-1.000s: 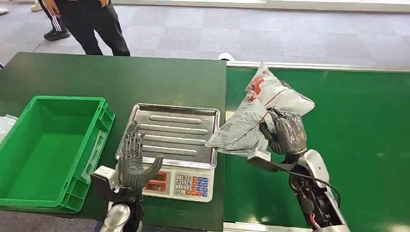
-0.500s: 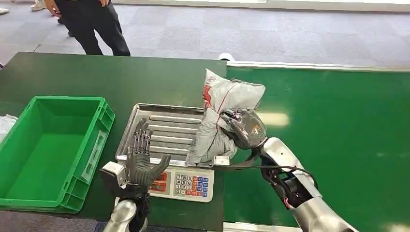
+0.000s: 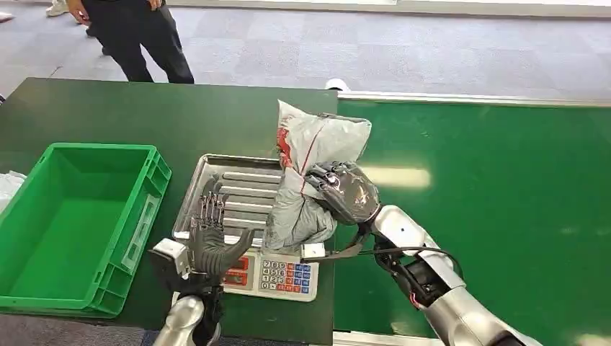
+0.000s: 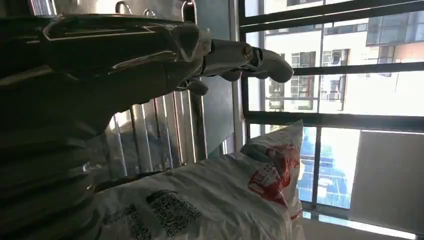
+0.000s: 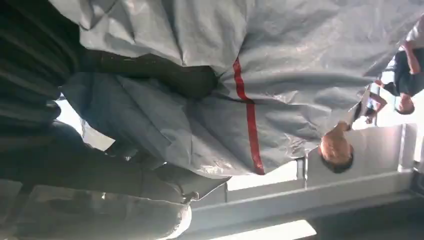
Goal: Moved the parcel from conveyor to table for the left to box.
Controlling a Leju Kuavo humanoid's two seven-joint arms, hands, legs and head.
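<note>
Our right hand (image 3: pixel 344 192) grips the grey parcel (image 3: pixel 310 173), which we have carried off the green conveyor (image 3: pixel 490 202) and now hold over the scale tray (image 3: pixel 238 194), so set-down is close. Our left hand (image 3: pixel 210 241) waits beside the tray, fingers spread, holding nothing.

From the left wrist, the parcel (image 4: pixel 215 200) hangs near the open fingers (image 4: pixel 250 57).

From the right wrist, the parcel (image 5: pixel 240 85) is clamped.
</note>
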